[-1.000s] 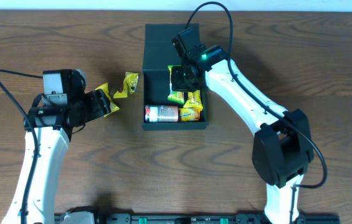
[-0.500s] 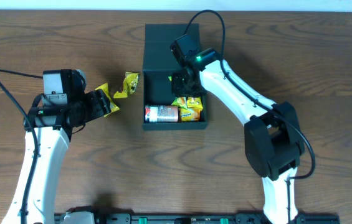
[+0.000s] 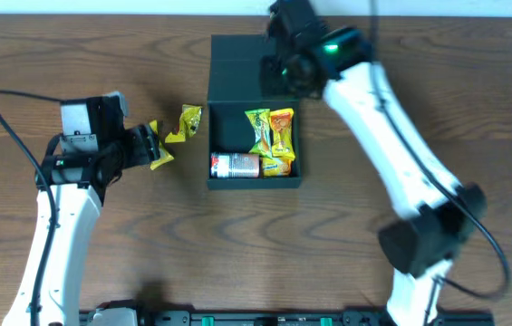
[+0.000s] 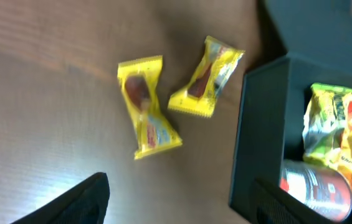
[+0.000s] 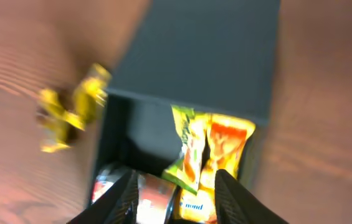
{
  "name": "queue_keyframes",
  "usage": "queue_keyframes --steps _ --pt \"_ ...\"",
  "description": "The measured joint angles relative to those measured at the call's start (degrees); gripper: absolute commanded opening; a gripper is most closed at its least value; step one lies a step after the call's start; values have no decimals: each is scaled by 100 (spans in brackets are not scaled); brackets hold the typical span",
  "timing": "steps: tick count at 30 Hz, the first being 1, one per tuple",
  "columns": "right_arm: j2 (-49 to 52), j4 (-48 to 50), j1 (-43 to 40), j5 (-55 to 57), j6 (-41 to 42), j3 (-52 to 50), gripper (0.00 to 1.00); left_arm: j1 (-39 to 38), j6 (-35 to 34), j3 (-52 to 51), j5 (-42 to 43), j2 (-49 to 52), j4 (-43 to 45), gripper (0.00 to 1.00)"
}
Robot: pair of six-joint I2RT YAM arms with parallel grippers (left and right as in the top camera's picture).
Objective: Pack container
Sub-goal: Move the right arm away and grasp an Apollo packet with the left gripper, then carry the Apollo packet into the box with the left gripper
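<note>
The dark teal container (image 3: 216,145) stands open at the table's middle, with its lid flap (image 3: 236,68) laid back. Inside lie a green packet (image 3: 258,129), an orange packet (image 3: 281,129), a yellow packet (image 3: 278,166) and a red-and-white can (image 3: 235,165). Two yellow packets (image 3: 189,121) (image 3: 159,152) lie on the table left of the container. My left gripper (image 3: 144,148) is open and empty beside the nearer packet (image 4: 146,112); the other packet (image 4: 207,78) lies beyond it. My right gripper (image 5: 176,199) is open and empty, raised over the lid (image 5: 207,50), beyond the green packet (image 5: 188,146) and the orange packet (image 5: 227,146).
The wooden table (image 3: 419,54) spreads around the container. The container's left wall (image 4: 260,137) stands well to the right of my left gripper's right finger (image 4: 294,205). The right arm (image 3: 391,136) crosses above the table right of the container.
My right gripper has risen out of the container and drawn back over the lid, leaving the green packet beside the orange one. The left arm has barely moved.
</note>
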Motion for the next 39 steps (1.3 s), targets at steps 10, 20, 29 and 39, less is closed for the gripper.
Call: queue_keyframes --steps 10,20,29,39 --pt "-1908 -542 -769 72 -1421 162 49 -717 1150 0 24 1515 1873 91" --pt "-2490 -1211 -1298 90 -1939 162 50 -717 1318 0 24 2846 2846 67" --pt "-2487 -1331 -1322 101 -2063 162 50 -717 1320 0 188 3169 3042 41" --pt "-2487 -1349 -1322 101 -2103 162 49 -717 984 0 313 3167 3296 9"
